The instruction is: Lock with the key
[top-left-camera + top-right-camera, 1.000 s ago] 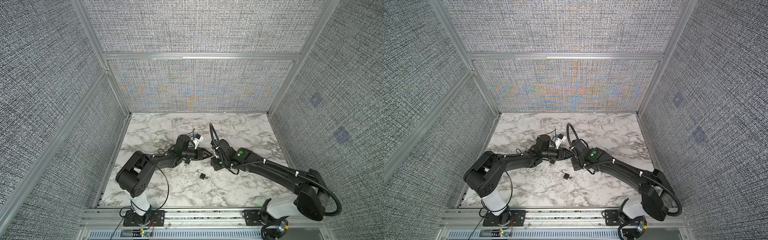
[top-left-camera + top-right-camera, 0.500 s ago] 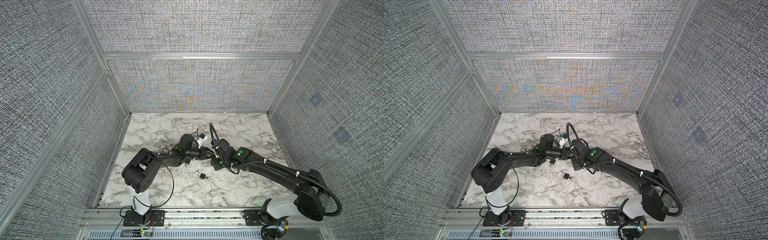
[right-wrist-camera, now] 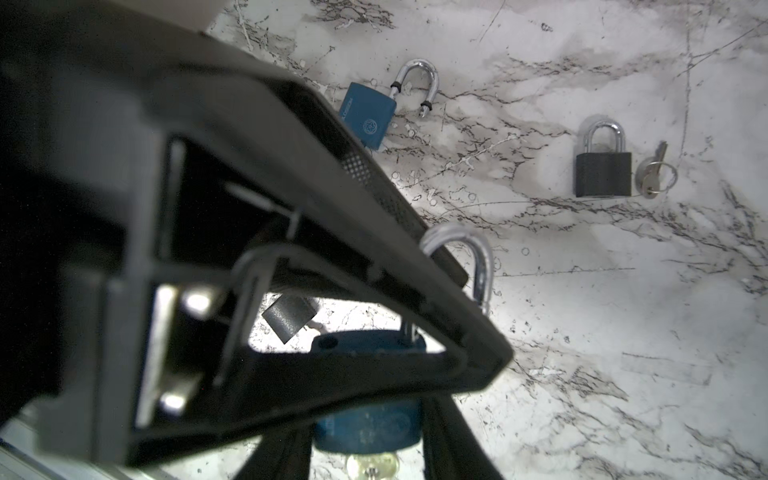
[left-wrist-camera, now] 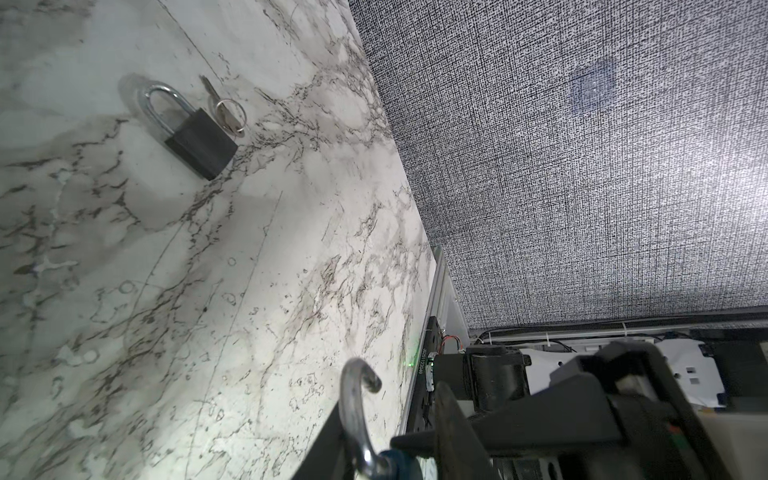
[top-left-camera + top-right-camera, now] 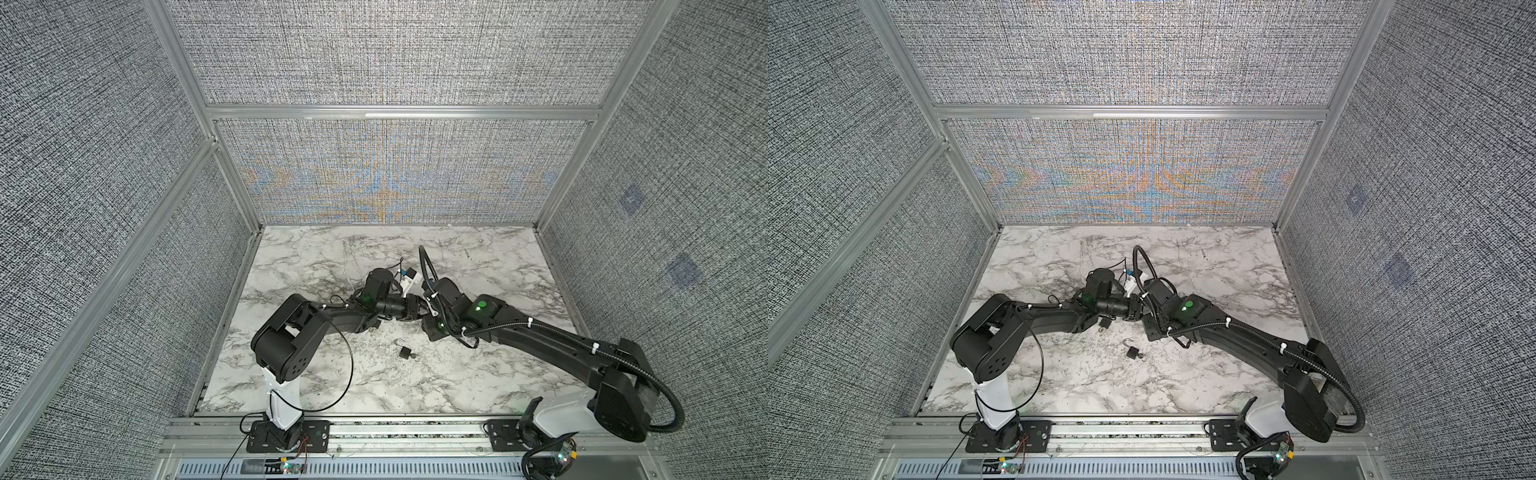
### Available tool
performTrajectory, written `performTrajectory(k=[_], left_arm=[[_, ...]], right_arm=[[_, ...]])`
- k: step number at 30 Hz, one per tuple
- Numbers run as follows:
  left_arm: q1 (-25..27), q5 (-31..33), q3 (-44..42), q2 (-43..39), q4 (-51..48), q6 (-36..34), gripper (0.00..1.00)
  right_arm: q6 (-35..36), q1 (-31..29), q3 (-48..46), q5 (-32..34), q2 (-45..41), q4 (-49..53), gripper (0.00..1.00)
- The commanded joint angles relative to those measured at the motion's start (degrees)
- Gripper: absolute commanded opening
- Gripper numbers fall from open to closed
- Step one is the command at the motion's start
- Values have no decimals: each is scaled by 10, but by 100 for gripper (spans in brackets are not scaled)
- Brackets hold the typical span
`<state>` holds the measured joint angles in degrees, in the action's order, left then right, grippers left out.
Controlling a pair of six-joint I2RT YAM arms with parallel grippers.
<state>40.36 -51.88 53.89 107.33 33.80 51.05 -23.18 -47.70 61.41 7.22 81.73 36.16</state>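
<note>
Above the marble counter point(image 5: 478, 257), where the two arms meet, the blue padlock point(image 3: 365, 419) is clamped by its body in the right gripper point(image 3: 365, 446). A brass key point(image 3: 372, 463) shows just under it, and its shackle point(image 3: 482, 266) is swung open. The left gripper point(image 5: 410, 311) brackets that shackle; whether it has a grip, I cannot tell. To lock well, I judge: line the free leg over its hole, press straight down with the body held steady, then turn the key. A second blue padlock point(image 3: 368, 114) and a black padlock point(image 3: 602, 174) lie on the counter, well apart from the work.
</note>
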Motion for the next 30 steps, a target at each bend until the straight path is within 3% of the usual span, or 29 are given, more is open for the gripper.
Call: performTrajectory(k=[1, 5, 12, 17, 23, 30], left_arm=[[2, -16, 4, 4, 25, 0, 30], [4, -16, 5, 7, 25, 3, 23], [5, -15, 7, 13, 27, 5, 0], [5, -10, 4, 12, 30, 7, 0], [5, -2, -13, 10, 97, 51, 0], [5, 28, -26, 7, 139, 81, 0]], right_arm=[[-1, -1, 6, 4, -2, -3, 32], [-1, -2, 7, 4, -2, -2, 32], [-3, -2, 8, 2, -3, -5, 32], [-5, -2, 6, 1, -4, -7, 33], [-13, 0, -10, -9, -14, -23, 50], [-40, 14, -47, -33, -60, -59, 54]])
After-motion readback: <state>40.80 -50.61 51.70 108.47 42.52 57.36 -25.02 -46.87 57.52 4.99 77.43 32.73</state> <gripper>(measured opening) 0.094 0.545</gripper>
